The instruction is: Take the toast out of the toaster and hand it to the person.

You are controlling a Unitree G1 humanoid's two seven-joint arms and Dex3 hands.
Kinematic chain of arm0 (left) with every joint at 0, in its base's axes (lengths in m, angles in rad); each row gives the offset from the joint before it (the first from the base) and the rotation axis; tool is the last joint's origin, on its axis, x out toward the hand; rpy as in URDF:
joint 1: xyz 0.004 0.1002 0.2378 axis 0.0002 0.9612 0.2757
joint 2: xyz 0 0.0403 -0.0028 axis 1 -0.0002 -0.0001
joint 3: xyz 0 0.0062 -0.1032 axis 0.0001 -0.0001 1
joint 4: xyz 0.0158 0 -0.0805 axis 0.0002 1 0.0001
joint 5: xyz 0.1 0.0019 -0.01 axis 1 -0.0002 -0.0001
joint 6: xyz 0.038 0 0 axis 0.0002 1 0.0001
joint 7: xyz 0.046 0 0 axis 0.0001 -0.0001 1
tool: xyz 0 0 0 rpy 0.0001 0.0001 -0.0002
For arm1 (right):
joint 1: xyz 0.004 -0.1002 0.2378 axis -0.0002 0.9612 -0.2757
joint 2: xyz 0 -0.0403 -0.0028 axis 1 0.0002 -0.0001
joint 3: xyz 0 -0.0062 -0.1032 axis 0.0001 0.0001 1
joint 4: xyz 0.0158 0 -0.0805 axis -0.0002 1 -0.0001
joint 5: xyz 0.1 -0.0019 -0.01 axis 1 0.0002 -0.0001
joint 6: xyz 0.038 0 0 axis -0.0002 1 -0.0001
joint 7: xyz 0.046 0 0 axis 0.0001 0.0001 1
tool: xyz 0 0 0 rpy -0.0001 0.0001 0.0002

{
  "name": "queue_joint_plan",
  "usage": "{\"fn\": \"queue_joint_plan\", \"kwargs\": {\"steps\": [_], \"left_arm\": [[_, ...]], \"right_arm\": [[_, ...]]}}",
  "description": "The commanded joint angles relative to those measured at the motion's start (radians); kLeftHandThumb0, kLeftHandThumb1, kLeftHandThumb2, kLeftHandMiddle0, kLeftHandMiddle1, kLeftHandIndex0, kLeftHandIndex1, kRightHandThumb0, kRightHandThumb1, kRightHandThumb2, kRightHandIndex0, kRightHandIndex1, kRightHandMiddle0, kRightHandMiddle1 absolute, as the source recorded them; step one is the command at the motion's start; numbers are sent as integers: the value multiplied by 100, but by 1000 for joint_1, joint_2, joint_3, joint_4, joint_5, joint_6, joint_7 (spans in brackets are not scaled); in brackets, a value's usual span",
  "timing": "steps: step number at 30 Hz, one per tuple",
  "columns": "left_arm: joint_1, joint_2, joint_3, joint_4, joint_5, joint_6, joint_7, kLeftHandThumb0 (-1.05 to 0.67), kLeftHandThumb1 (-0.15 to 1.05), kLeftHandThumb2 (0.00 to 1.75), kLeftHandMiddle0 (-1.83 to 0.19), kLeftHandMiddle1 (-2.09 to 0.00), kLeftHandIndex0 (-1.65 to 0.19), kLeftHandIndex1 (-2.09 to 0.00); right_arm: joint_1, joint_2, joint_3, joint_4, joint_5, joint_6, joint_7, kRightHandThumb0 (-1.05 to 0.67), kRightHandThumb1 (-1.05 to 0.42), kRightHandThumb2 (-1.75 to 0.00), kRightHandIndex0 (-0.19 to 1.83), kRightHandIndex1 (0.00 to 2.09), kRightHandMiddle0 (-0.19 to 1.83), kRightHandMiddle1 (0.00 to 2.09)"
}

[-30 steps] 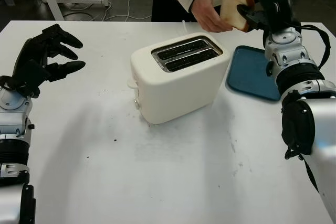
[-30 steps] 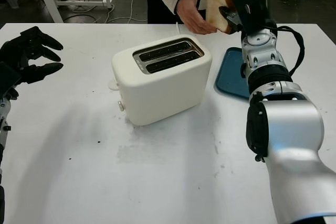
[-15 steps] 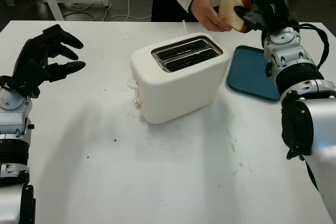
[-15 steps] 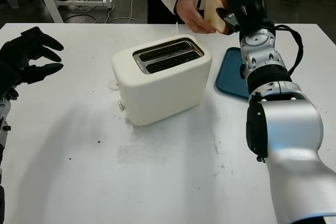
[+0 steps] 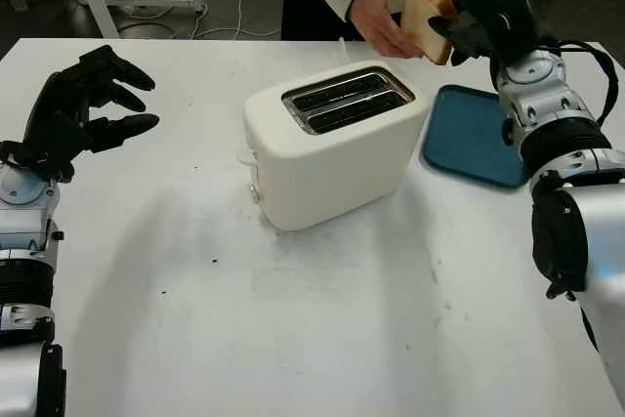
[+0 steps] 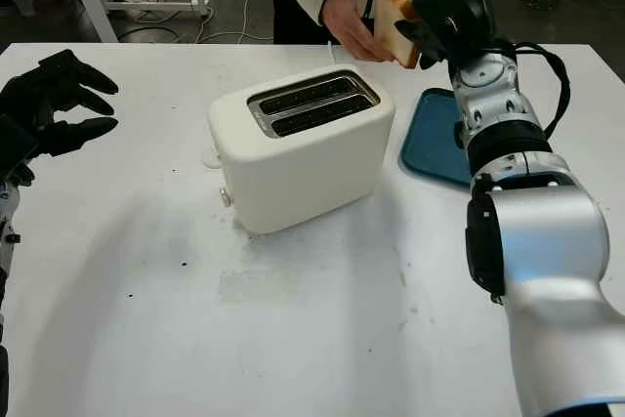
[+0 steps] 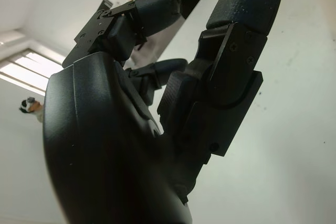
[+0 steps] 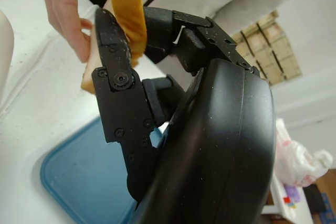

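Two of my right hand's [image 6: 444,21] fingers [image 8: 113,77] pinch the toast [image 5: 422,20] from either side, holding it upright in the air over the far side of the white table [image 5: 322,319]. The person's hand [image 5: 383,13] grips the slice's other side. Below sits the blue tray [image 5: 469,134], and beside it the white toaster [image 5: 327,144], both slots bare. My left hand [image 5: 78,109] is open, raised over the table's left side.
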Motion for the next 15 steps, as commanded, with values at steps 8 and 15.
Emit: {"fn": "queue_joint_plan", "kwargs": {"steps": [8, 15], "left_arm": [[15, 2, 6, -6, 2, -16, 9, -105, 84, 0, -35, -148, -37, -135], [34, 9, -1, -30, 17, -16, 16, -105, 87, 1, -34, -148, -35, -136]], "right_arm": [[152, -61, -61, -178, 93, -115, 171, -69, -84, 0, 20, 36, 39, 2], [538, -79, -136, -734, 210, -63, 275, -77, -84, -1, 6, 15, 16, 0]]}}
